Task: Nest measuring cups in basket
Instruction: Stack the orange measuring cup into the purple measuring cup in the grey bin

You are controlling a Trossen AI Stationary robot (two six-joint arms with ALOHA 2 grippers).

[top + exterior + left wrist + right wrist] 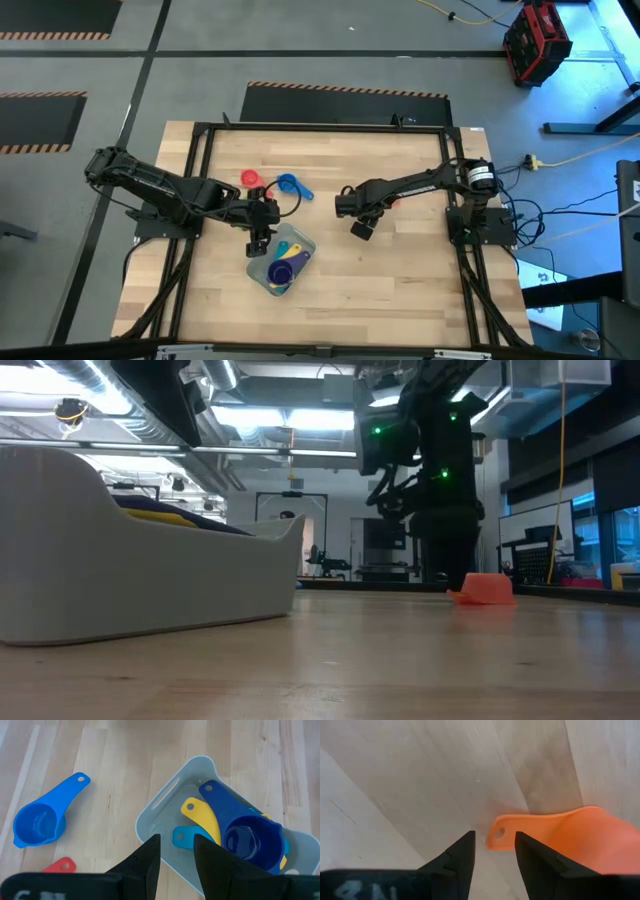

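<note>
A robotics lab or industrial workshop. Grey concrete floor point(300, 40) marked with black lines and orange-and-black hazard-striped zones point(345, 91). Butcher-block wooden table point(400, 290) boxed in a black metal frame point(320, 127), two dark arms bolted at its sides. Red-and-black tool case point(537, 42) and loose yellow cable point(575, 158) lying on the floor nearby. Exposed silver ductwork point(110, 385) and bright strip lights point(290, 420) overhead, open workspace with equipment stretching far behind the table.
</note>
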